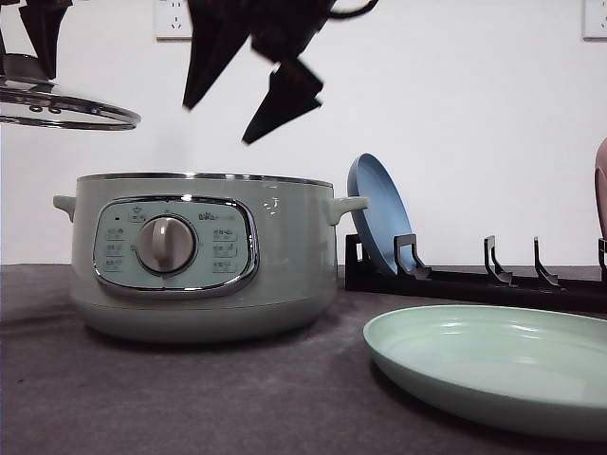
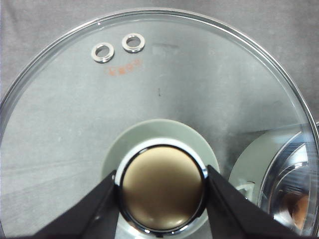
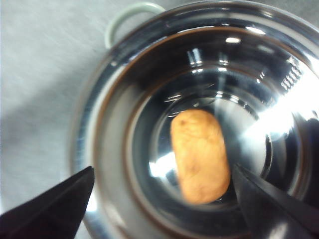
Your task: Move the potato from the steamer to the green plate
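Where a white wall (image 1: 474,95) rises, grey cloth (image 1: 190,398) covers the table

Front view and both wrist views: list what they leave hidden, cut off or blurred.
- Front view: the steamer wall hides the potato inside.
- Front view: the green plate runs off the right edge.
- Front view: the glass lid is cut by the left edge.
- Right wrist view: blurred; the potato's skin detail is lost.

The steamer (image 1: 199,256) carries small pale lettering on its control panel (image 1: 175,248), just above and right of the dial (image 1: 166,245), too small to read, with tiny unreadable icons around it. A faint orange-red stamp on the glass lid (image 2: 124,69) is also illegible.
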You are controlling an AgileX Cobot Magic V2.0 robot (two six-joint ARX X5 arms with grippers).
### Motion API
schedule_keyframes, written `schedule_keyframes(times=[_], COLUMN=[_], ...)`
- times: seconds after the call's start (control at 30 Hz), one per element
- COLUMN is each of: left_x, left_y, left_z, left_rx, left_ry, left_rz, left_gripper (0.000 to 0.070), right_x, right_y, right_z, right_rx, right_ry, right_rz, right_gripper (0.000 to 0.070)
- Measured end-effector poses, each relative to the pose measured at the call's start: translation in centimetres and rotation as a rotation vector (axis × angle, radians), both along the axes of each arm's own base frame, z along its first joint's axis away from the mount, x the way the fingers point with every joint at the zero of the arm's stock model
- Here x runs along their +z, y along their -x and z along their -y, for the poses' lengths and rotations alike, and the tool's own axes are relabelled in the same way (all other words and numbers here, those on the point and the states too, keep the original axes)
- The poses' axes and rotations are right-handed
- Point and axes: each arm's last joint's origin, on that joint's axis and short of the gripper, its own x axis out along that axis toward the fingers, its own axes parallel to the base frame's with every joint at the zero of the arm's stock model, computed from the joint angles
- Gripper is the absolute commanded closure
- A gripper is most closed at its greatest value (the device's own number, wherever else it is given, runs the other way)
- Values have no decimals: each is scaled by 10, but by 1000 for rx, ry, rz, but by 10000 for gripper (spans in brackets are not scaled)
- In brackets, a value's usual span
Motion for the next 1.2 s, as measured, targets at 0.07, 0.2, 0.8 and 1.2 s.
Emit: schedule_keyframes(times=[0.07, 0.2, 0.8, 1.2], left_x=[0, 0, -1, -1], left_y=[0, 0, 1, 1], left_z=[0, 0, 0, 0], left_rx=[0, 0, -1, 7], left_ry=[0, 0, 0, 6], left_rz=[0, 0, -11, -11], left_gripper=[700, 700, 700, 700], right_x=[-7, -19, -52, -82], right_y=[-2, -7, -23, -31], right_z=[-4, -9, -24, -31], right_rx=[13, 43, 91, 97], right_ry=[31, 53, 80, 135], right_rz=[19, 32, 79, 45], right_gripper=[140, 140, 139, 139])
